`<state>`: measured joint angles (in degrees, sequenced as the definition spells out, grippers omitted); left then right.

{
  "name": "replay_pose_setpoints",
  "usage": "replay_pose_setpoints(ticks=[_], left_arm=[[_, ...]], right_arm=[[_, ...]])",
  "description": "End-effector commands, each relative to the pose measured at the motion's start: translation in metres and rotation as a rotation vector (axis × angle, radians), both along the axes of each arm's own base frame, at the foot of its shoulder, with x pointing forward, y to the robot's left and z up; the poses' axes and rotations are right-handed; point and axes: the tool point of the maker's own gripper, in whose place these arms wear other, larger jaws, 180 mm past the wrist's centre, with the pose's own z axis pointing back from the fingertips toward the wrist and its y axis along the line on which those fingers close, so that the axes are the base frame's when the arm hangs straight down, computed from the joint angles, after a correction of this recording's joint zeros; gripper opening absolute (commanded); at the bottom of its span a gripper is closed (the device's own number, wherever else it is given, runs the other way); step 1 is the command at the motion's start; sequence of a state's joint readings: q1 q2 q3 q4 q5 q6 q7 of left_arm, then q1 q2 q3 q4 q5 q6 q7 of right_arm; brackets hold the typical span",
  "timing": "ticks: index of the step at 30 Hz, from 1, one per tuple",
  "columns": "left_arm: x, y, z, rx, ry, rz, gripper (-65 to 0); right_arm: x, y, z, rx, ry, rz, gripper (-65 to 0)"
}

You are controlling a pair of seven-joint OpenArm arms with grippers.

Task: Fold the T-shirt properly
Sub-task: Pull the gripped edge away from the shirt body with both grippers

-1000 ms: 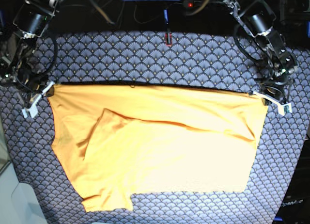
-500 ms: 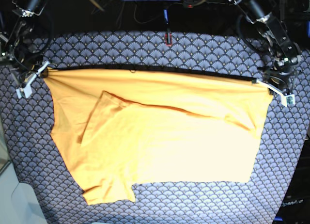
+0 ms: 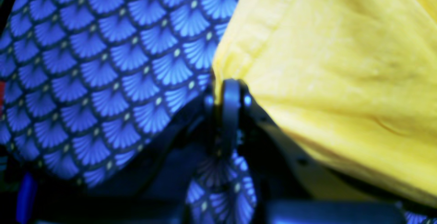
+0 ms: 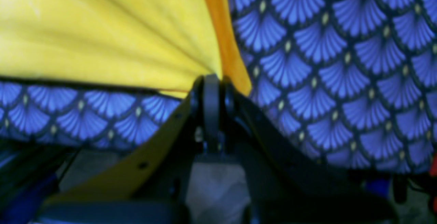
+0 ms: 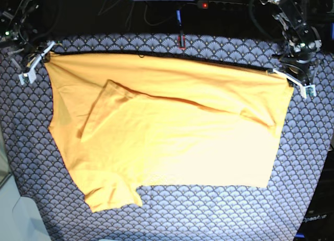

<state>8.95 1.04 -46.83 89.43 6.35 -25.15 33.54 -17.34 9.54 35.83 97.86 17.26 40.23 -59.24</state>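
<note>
The shirt (image 5: 172,142) is soft, wrinkled orange-yellow cotton, spread wide over the navy cloth (image 5: 23,142) with its pale fan-scale pattern. Its far edge runs nearly straight between the grippers — the left gripper (image 3: 229,84) pinches one corner, jaws closed on the fabric; the right gripper (image 4: 213,79) pinches the other, closed likewise.

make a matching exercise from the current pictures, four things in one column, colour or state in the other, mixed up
1. T-shirt
2. left fingers
3. right fingers
4. patterned cloth

A. shut on the shirt edge at the base view's left
B. dark blue with pale fan scales
C. orange-yellow, no print
D. shut on the shirt edge at the base view's right

Pairs: 1-C, 2-D, 3-A, 4-B
</note>
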Motion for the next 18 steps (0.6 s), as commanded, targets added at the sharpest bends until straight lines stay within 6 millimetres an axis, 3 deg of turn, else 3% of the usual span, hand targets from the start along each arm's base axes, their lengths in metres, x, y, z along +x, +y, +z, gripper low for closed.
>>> replay_pose_setpoints(ticks=[1, 6, 10, 18], left_arm=[[0.001, 0.005, 0.009, 0.025, -0.027, 0.011, -65.0], [-0.021, 0.003, -0.004, 0.020, 0.023, 0.008, -65.0], [-0.024, -0.011, -0.010, -0.010, 0.038, -0.069, -65.0], [-0.032, 0.001, -0.007, -0.007, 0.037, -0.046, -65.0]], right_arm=[[0.003, -0.006, 0.008, -0.024, -0.021, 0.003, -65.0], [-0.003, -0.006, 0.007, -0.026, -0.008, 0.000, -65.0], [-0.004, -0.006, 0.006, -0.026, -0.006, 0.001, -65.0], [-0.012, -0.002, 0.002, -0.014, 0.010, -0.002, -65.0]])
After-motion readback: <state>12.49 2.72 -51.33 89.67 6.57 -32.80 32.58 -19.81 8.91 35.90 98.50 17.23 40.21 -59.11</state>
